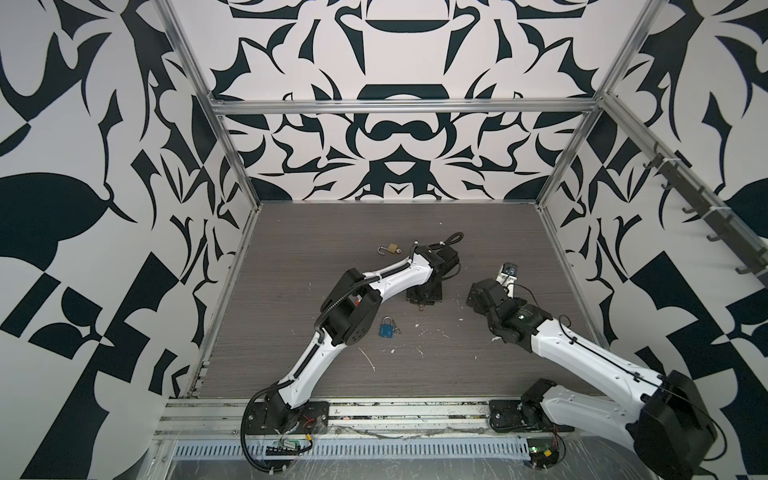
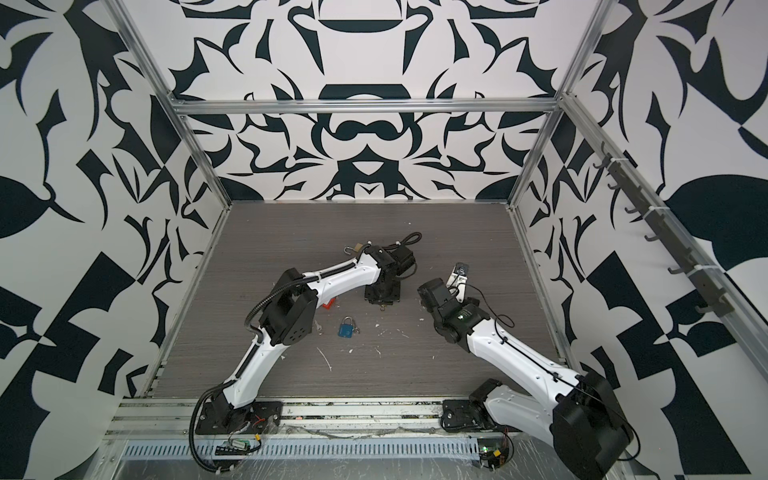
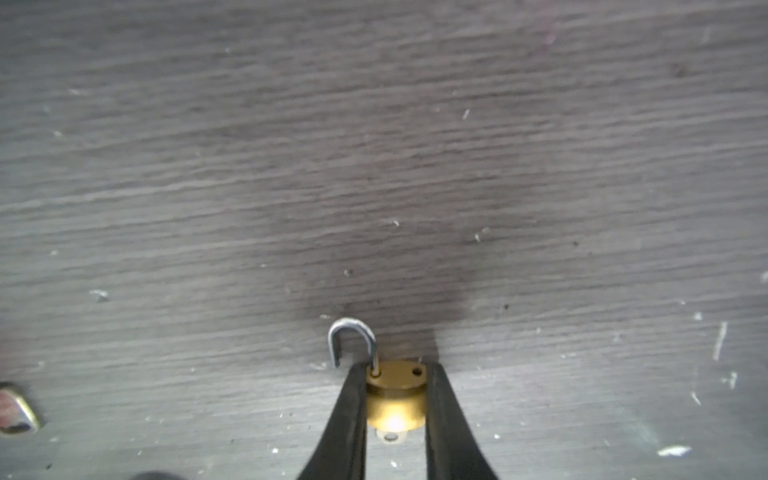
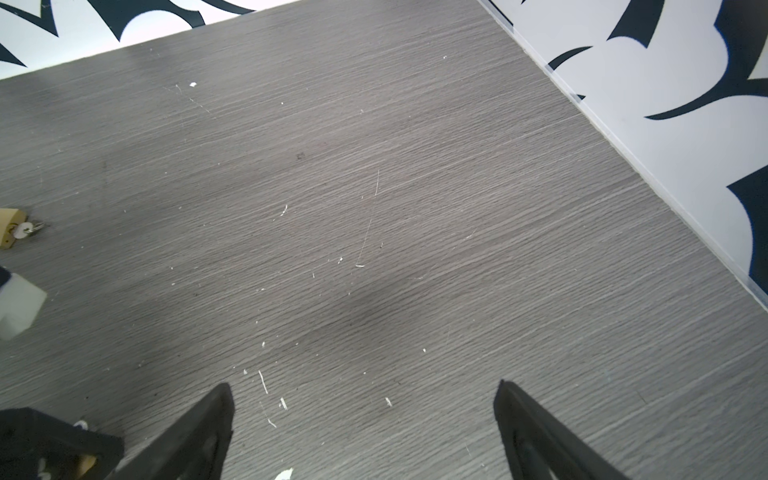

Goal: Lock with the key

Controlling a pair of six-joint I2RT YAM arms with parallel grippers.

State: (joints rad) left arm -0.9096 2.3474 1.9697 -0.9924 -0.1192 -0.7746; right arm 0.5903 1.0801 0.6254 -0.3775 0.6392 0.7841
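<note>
Scuffed grey wood-grain tabletop (image 1: 478, 374), small loose items on it.
Brass padlock (image 1: 392, 248) lies upper centre of the frame, shackle swung open, key (image 1: 398, 251) in its base. Blue padlock (image 1: 386, 328) lies flat at centre, shackle closed, a small key ring touching its right side. White flecks (image 1: 368, 359) are scattered lower centre. A red object (image 2: 328, 305) is mostly hidden.
</note>
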